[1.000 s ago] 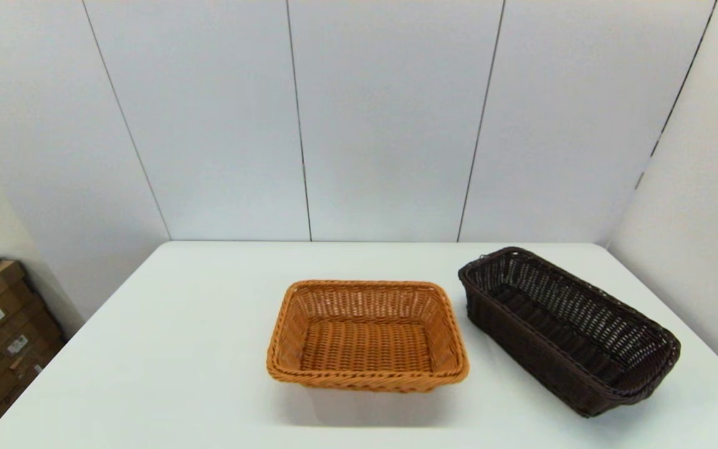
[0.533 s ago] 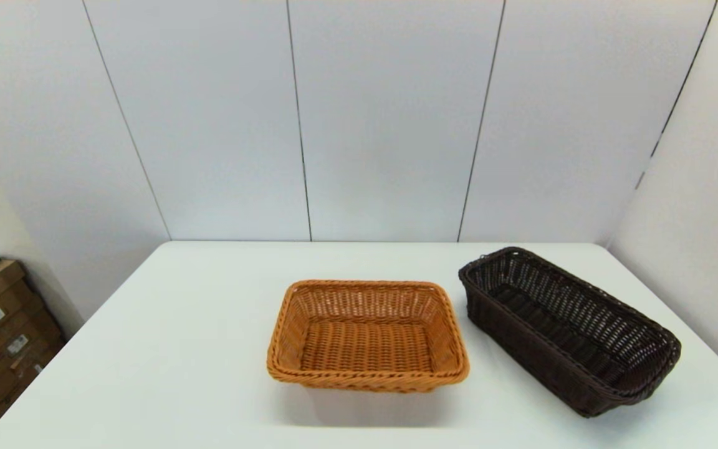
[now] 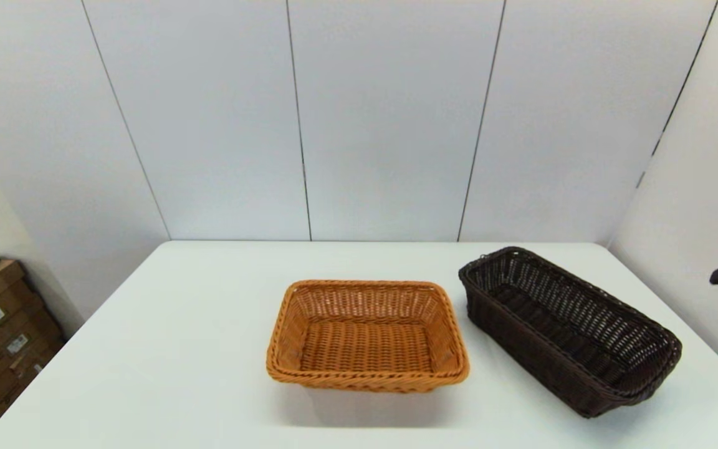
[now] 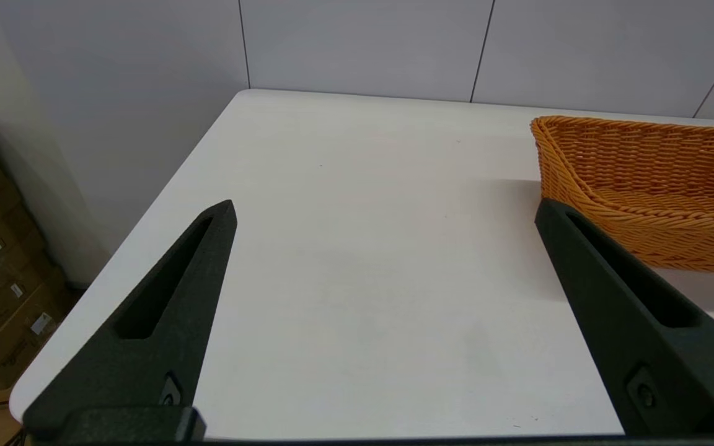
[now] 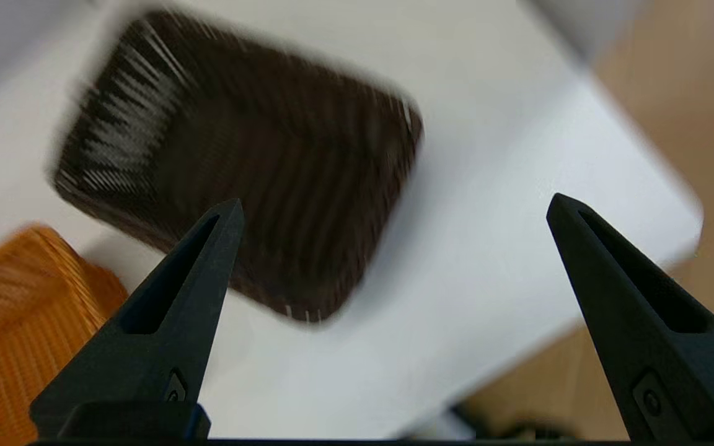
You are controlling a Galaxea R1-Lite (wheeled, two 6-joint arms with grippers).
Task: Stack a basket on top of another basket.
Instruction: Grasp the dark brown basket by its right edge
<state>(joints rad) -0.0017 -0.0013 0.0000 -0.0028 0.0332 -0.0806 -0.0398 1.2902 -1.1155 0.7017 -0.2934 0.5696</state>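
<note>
1. Right tool (image 5: 394, 207) hangs above the dark basket (image 3: 568, 327), fingers apart; left tool (image 4: 385, 210) is parked, spread.
2. We note the orange basket (image 3: 366, 335) beside it on the bench (image 3: 178, 349).
3. We advise gripping the near short rim squarely.

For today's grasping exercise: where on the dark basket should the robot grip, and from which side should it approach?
Probably the near short rim of the dark basket, from above. It sits upright with its open top up, angled on the table, apart from the orange basket. The open right gripper is above it; the left gripper is parked.
</note>
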